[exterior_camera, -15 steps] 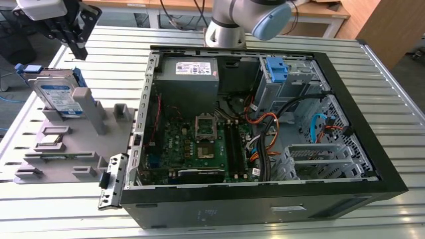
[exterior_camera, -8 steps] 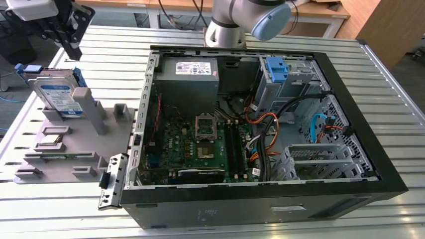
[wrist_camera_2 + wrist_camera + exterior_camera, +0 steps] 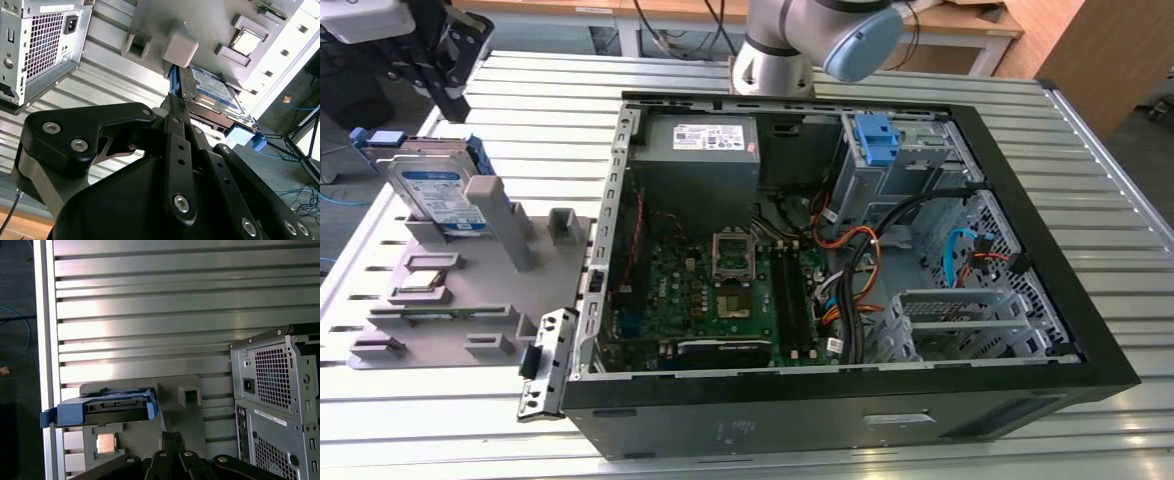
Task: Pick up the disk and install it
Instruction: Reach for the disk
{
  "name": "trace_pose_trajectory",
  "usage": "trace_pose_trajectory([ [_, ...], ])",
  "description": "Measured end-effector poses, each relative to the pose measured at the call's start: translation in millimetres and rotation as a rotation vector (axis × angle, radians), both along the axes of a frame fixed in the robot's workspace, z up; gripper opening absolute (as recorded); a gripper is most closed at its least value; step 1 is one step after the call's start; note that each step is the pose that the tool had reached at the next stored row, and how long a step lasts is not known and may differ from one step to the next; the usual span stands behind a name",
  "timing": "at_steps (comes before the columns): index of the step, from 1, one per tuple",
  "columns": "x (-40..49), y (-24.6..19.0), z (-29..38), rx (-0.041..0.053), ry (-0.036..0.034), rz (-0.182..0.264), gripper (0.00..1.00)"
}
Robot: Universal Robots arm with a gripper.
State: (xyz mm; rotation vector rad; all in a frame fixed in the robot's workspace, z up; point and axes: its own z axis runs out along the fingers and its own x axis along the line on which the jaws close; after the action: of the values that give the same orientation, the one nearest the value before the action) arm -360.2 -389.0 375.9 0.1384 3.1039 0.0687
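Here, the disk (image 3: 438, 190) stands upright in a grey holder (image 3: 554, 285) at the exterior view's left of the open case (image 3: 787, 420). The first wrist view gives it edge-on (label hidden). The gripper (image 3: 172, 436), fingers together and empty, hangs near it, its body cut off.

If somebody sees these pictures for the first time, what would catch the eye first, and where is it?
First the open computer case, lying on its side in the middle of the slatted table, its green board exposed. Next the disk in its blue frame, standing on edge in a grey holder at the exterior view's left. The robot arm rises at the case's far side.
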Motion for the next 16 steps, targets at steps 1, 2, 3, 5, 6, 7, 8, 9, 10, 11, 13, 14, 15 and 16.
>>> trace_pose_trajectory([
  [1,-2.0,0.0,-0.3,-0.0001,0.0,0.0,0.11],
  [2,-4.0,0.1,-0.6,0.0,0.0,0.0,0.11],
  [3,-5.9,0.1,-0.8,0.0,0.0,0.0,0.11],
  [5,-9.8,0.2,-1.5,0.0,-0.0001,0.0,0.11],
  [6,-11.5,0.2,-1.8,-0.0001,0.0,0.0,0.11],
  [7,-13.1,0.3,-2.3,0.0,-0.0001,0.0,0.11],
  [8,-14.6,0.4,-2.8,0.0,-0.0001,0.0,0.11],
  [9,-16.1,0.4,-3.2,-0.0001,0.0,0.0,0.11],
  [10,-17.5,0.5,-3.6,-0.0001,0.0,0.0,0.11],
  [11,-19.1,0.5,-4.0,-0.0001,-0.0001,0.0,0.11],
  [13,-21.6,0.6,-4.6,-0.0001,-0.0001,0.0,0.11],
  [14,-22.7,0.6,-4.8,0.0,-0.0001,0.0,0.11],
  [15,-23.5,0.6,-5.0,0.0,0.0,0.0,0.11],
  [16,-23.9,0.6,-5.1,0.0,-0.0001,0.0,0.11],
])
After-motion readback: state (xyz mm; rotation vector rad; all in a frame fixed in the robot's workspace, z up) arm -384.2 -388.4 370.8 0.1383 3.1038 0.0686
